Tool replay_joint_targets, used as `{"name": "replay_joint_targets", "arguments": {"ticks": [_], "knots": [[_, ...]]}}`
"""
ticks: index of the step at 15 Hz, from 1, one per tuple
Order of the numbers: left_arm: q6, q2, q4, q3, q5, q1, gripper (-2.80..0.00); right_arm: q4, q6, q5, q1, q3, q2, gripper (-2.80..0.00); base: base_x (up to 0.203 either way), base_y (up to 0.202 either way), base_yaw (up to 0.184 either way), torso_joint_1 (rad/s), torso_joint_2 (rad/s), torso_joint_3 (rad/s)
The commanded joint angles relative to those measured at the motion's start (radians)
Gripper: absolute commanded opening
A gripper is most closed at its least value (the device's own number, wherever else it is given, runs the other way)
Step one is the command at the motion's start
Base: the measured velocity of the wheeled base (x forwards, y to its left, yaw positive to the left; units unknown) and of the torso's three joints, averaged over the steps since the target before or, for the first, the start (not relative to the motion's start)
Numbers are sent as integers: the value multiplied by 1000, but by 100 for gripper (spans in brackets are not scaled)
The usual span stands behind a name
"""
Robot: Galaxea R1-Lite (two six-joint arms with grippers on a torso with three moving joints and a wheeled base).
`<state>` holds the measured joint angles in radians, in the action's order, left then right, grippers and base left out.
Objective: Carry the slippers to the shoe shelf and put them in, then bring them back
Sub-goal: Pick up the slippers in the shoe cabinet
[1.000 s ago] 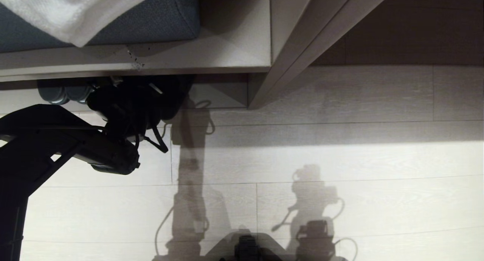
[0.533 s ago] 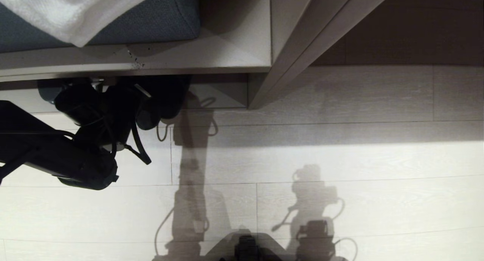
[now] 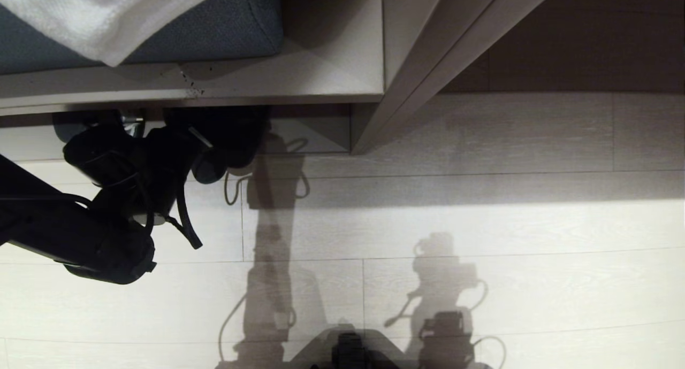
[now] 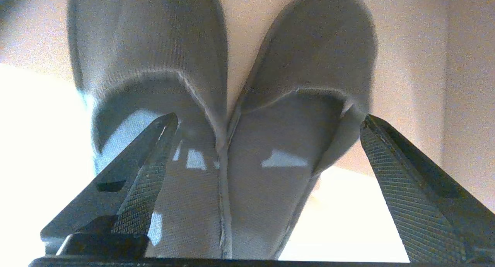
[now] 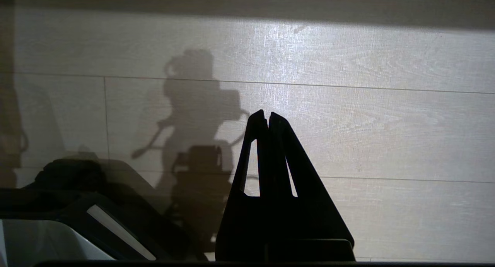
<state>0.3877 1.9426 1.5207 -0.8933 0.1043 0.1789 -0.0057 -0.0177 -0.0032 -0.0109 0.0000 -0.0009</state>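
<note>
The grey slippers lie side by side in the mouth of the shoe shelf, under the blue-cushioned bench. In the left wrist view the slippers fill the picture, heels towards the camera and toes pointing away. My left gripper hangs just in front of the shelf with its jaws wide open. One of its fingers lies over the insole of one slipper, and the other finger stands clear beside the other slipper. My right gripper is shut and empty, parked above the floor.
A blue cushion with a white towel tops the bench. A slanted desk panel stands right of the shelf. Another dark shoe shows at the shelf's far left, mostly behind my arm. Pale plank floor stretches in front.
My left arm has risen a little, with the jaws still open. The slippers have stayed in the shelf and show less.
</note>
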Motion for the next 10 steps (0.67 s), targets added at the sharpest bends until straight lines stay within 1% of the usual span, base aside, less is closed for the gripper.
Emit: {"name": "replay_joint_targets", "arguments": {"ticks": [1,5,10], "knots": [[7,54,9,-31,3,5,0,0,-1,0,0,40,-39,-280,0,0,0,0,0,0],[14,152,9,-195,22,-2,0,0,-1,0,0,40,-39,-280,0,0,0,0,0,0],[20,220,9,-280,29,-4,0,0,-1,0,0,40,-39,-280,0,0,0,0,0,0]]}}
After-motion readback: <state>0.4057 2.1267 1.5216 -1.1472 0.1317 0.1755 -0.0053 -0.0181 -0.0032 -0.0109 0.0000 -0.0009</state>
